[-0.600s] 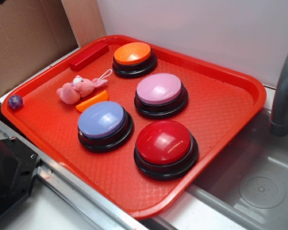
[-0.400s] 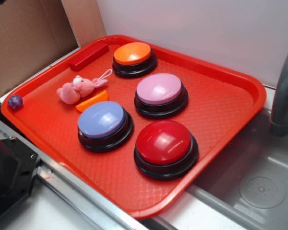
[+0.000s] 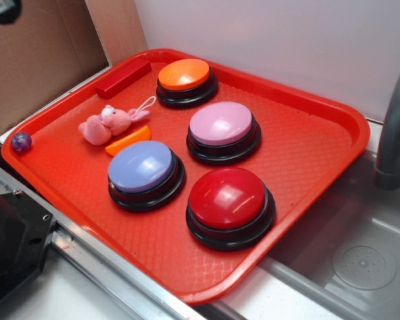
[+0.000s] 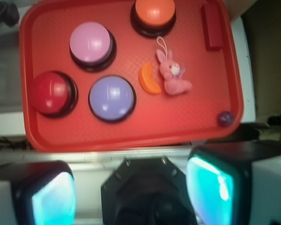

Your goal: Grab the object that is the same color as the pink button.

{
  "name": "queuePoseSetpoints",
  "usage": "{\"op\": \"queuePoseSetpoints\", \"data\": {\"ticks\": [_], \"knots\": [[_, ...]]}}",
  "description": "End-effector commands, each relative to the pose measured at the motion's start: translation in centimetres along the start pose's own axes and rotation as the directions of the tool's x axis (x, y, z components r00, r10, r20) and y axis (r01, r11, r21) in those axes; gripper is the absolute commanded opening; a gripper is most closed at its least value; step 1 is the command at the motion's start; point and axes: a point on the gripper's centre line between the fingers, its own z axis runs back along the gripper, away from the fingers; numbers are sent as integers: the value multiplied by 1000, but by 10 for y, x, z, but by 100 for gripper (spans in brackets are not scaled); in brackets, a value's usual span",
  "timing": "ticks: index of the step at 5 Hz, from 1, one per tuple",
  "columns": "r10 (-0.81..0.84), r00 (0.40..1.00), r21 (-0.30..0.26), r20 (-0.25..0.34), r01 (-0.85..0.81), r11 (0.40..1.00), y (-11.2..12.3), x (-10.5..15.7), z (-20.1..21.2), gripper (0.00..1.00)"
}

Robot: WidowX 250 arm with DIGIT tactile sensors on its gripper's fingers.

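The object is a small fuzzy pink plush bunny (image 3: pixel 105 124) (image 4: pixel 174 75) with a white string loop. It lies on the red tray (image 3: pixel 307 143) (image 4: pixel 187 119) near its left side. The pink button (image 3: pixel 221 124) (image 4: pixel 91 42) stands mid-tray, well to the right of the plush in the exterior view. My gripper (image 4: pixel 131 192) is open, its two teal pads wide apart with nothing between them. It hangs high above the tray's near edge, far from the plush. In the exterior view only a dark bit of the arm (image 3: pixel 1 9) shows at the top left corner.
An orange wedge (image 3: pixel 128 141) (image 4: pixel 149 78) lies right beside the plush. Lavender-blue (image 3: pixel 142 167), red (image 3: pixel 227 198) and orange (image 3: pixel 184 74) buttons also stand on the tray. A red block (image 3: pixel 123 77) sits at the back left, a small purple ball (image 3: pixel 21 141) on the left rim. A sink and faucet (image 3: pixel 395 127) lie right.
A dark part of the arm has grown a little larger at the top left corner of the exterior view. Nothing on the tray has moved.
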Motion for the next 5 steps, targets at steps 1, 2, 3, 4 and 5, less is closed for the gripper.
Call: {"op": "queuePoseSetpoints", "data": {"ticks": [1, 2, 3, 4, 5], "knots": [[87, 993, 6, 76, -87, 996, 39, 29, -60, 100], [124, 989, -36, 78, -122, 992, 69, 51, -107, 100], [172, 982, -9, 74, -172, 985, 87, 63, -137, 100], [193, 976, -6, 96, -194, 981, 92, 71, -168, 100], [174, 983, -15, 65, -174, 985, 85, 76, -191, 100]]}}
